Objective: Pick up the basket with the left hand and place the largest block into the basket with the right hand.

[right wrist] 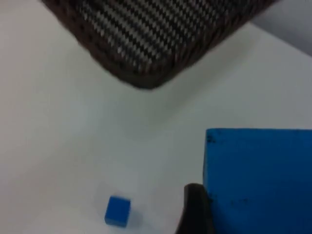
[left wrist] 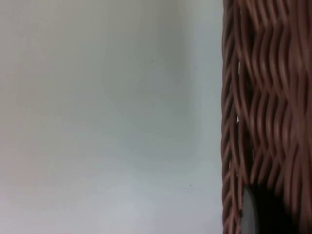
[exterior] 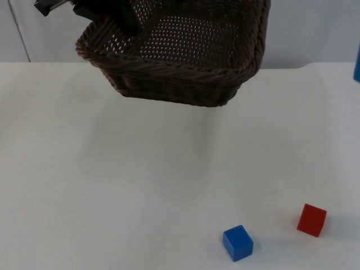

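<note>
Basket: a dark brown wicker basket (exterior: pixel 185 62) hangs in the air over the far part of the white table (exterior: pixel 112 185), tilted, its open mouth turned toward the top camera; its shadow lies faint on the table below; the right wrist view shows its woven inside (right wrist: pixel 146 34), lifted off the table
Left gripper: the left gripper (exterior: pixel 104 11) is at the basket's far left rim, in the upper left of the top view, pinching the rim; in the left wrist view a dark fingertip (left wrist: pixel 263 214) lies against the woven wall (left wrist: pixel 263 97), with bare table beside it
Right gripper: the right gripper (right wrist: pixel 243 195) is held above the table, pressed onto a large blue block (right wrist: pixel 261 178); one black finger (right wrist: pixel 195 209) lies against the block's side; in the top view a strip of blue (exterior: pixel 357 64) shows at the right edge, level with the table's far end
Largest block: the large blue block is in the right gripper's hold, off the table and outside the basket, to the basket's right
Small blue cube: a small blue cube (exterior: pixel 238 243) sits on the near part of the table, well apart from the basket; it also appears in the right wrist view (right wrist: pixel 117 210)
Red cube: a small red cube (exterior: pixel 311 219) sits on the table near the small blue cube, to its right, not touching it
</note>
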`<state>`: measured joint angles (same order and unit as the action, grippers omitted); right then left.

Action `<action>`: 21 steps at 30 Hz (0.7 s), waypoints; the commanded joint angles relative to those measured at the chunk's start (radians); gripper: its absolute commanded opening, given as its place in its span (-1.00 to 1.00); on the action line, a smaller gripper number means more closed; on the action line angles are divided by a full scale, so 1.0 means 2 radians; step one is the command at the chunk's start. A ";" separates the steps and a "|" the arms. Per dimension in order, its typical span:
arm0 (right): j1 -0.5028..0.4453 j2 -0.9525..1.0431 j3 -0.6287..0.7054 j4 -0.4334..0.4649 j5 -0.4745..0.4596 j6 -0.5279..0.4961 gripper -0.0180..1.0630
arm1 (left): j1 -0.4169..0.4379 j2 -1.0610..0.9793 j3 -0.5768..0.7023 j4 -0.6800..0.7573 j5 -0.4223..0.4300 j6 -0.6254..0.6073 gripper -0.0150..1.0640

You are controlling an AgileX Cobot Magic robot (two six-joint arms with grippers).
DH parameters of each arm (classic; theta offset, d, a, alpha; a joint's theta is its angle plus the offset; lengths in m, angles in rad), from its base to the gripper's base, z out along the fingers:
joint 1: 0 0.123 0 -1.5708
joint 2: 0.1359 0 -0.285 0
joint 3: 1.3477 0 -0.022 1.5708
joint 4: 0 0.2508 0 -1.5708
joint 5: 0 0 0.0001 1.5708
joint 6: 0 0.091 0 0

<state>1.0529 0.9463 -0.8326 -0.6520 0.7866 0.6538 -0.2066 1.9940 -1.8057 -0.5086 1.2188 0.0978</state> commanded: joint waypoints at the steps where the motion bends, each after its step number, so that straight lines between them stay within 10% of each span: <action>1: 0.000 0.015 -0.023 -0.012 -0.009 -0.007 -0.97 | -0.001 -0.004 -0.002 -0.012 0.001 0.001 -0.98; 12: -0.090 0.159 -0.156 -0.007 -0.040 -0.041 -0.97 | -0.001 -0.004 -0.002 -0.012 0.001 0.001 -0.98; 21: -0.174 0.245 -0.217 0.098 -0.114 -0.138 -0.97 | -0.001 -0.004 -0.002 -0.012 0.001 0.001 -0.98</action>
<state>0.7176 1.4256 -1.2532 -0.4759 0.5938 0.4054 -0.2066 1.9940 -1.8057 -0.5097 1.2188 0.0978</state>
